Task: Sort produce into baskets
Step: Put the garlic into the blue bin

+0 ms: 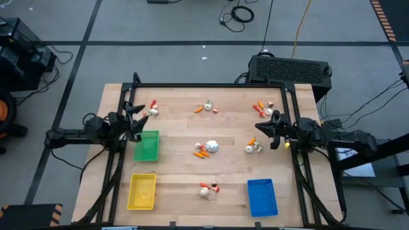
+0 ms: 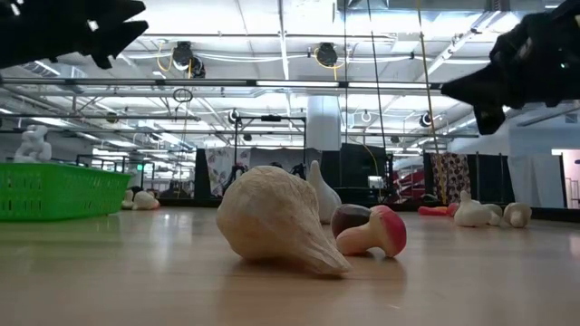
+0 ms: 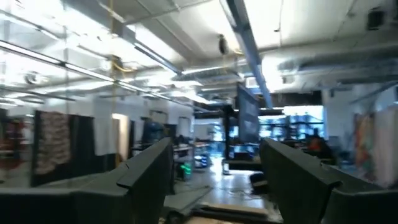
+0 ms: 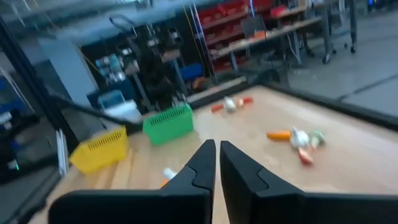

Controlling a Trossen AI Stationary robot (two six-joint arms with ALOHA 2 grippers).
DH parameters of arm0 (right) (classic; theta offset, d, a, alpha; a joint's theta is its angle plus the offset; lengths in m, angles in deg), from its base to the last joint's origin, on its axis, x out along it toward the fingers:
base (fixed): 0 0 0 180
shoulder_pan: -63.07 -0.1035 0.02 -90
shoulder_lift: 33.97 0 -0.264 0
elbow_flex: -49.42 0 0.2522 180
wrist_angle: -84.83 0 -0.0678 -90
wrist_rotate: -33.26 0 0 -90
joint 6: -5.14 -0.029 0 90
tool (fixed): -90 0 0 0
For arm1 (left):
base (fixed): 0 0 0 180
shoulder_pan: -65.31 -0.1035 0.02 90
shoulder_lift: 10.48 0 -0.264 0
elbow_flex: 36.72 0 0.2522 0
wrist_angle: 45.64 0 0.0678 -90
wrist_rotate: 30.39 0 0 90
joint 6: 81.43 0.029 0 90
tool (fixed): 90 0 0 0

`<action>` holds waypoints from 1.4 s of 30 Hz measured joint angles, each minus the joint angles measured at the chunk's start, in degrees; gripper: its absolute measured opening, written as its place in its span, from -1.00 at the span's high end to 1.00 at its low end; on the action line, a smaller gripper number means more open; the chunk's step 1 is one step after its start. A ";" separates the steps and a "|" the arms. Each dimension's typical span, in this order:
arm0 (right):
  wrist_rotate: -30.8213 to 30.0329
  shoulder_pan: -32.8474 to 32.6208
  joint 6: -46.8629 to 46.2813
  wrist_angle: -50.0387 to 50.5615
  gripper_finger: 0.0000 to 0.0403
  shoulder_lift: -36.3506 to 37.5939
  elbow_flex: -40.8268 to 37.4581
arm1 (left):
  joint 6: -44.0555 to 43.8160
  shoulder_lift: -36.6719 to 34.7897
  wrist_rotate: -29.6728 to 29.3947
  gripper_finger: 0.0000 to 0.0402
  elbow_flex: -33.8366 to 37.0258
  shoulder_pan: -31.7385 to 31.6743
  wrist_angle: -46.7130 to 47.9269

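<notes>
The produce lies in small clusters on the wooden table: by the far left [image 1: 153,108], far middle [image 1: 206,107], far right [image 1: 263,108], centre [image 1: 208,148], right of centre [image 1: 254,147] and near middle [image 1: 208,188]. The baskets stand on the table: green [image 1: 147,145], yellow [image 1: 142,191], blue [image 1: 262,197]. My left gripper [image 1: 135,118] hovers open above the table's left edge, just beyond the green basket, and its fingers [image 3: 149,180] frame only the room. My right gripper [image 1: 262,128] hovers shut at the right edge, holding nothing [image 4: 217,155].
In the low view a pale garlic bulb [image 2: 276,222] and a red-capped piece [image 2: 376,231] lie close in front, the green basket [image 2: 59,190] at left. A black frame [image 1: 211,85] borders the table's far side. A black box [image 1: 291,67] sits behind the far right corner.
</notes>
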 joint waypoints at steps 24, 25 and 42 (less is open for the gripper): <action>0.57 -14.78 -4.31 -9.20 0.88 -43.63 22.90 | -3.00 48.03 6.59 -0.24 -32.20 -5.45 28.28; 0.55 -15.36 -4.02 -5.82 0.88 -45.90 25.37 | -3.89 48.56 6.62 -0.24 -32.20 -5.26 28.65; -9.64 -19.27 -21.94 51.66 0.99 -75.80 58.18 | -11.95 63.09 16.04 -0.24 -32.20 8.93 19.64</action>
